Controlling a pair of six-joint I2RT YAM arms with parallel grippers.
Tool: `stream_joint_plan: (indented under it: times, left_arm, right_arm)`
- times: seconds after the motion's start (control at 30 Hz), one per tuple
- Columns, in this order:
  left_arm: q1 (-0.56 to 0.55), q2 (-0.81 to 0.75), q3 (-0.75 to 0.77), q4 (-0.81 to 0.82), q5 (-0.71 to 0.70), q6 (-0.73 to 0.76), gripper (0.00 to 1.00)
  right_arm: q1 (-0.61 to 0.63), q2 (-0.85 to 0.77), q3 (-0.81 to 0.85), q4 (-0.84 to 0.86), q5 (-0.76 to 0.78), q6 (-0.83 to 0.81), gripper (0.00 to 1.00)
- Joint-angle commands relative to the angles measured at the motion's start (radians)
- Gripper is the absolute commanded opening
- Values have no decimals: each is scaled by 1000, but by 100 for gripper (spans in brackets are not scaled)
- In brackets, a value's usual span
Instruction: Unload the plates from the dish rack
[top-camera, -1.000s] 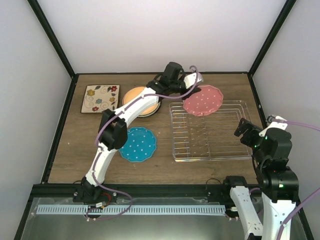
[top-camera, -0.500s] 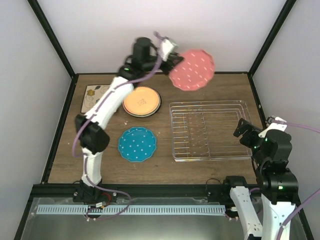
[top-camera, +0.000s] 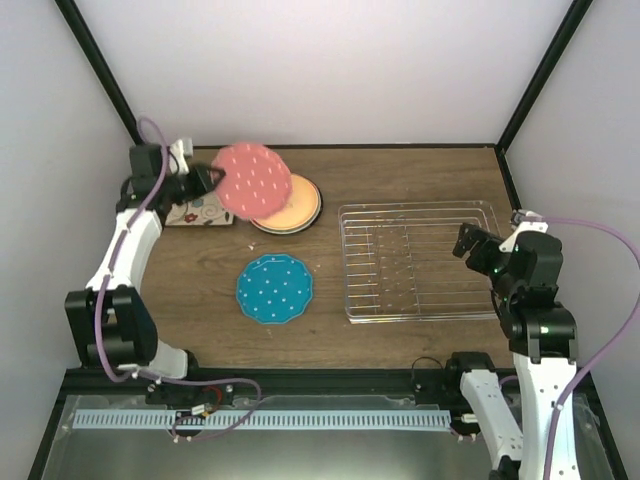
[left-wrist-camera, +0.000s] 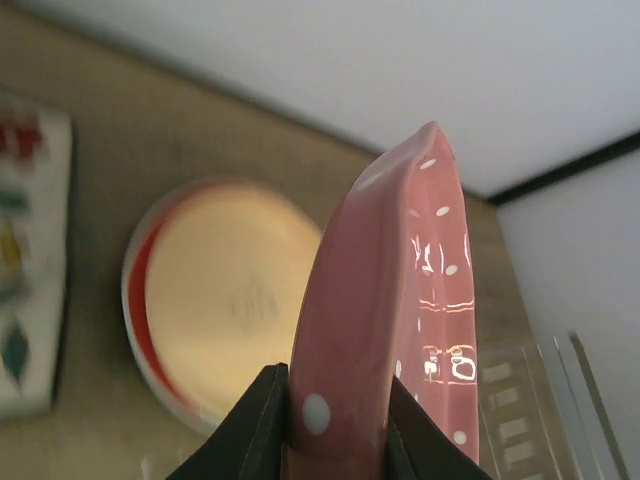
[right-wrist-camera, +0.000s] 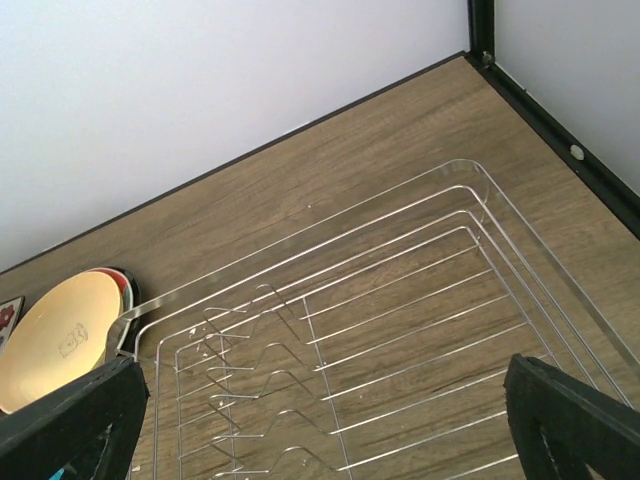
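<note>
Pinching the rim of the pink-red scalloped plate (left-wrist-camera: 400, 300) between its jaws, the left gripper (left-wrist-camera: 338, 412) holds something stiff, glossy, probably slippery and breakable, best gripped deeper.

White shells and black joints make up the left arm (top-camera: 122, 243) and right arm (top-camera: 543, 398), each trailing a lilac cable (top-camera: 100, 325). The left gripper (top-camera: 213, 180) and right gripper (top-camera: 466, 243) have 2 black fingers.

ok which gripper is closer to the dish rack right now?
Right. The right gripper hangs open at the dish rack's right side. The left gripper is far to the rack's left, clamped on the pink dotted plate.
</note>
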Motion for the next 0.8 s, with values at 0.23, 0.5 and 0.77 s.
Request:
stream_joint_plan:
  times: [0.23, 0.5, 0.77]
  left_arm:
    - [-14, -433, -445, -139, 180, -21, 4]
    - [-24, -491, -591, -243, 142, 57, 4]
    - [-91, -448, -658, -158, 62, 24, 4]
  right_arm:
    - [7, 76, -4, 103, -83, -52, 100]
    - [7, 101, 0, 118, -96, -66, 100]
    - [7, 112, 12, 118, -91, -72, 100]
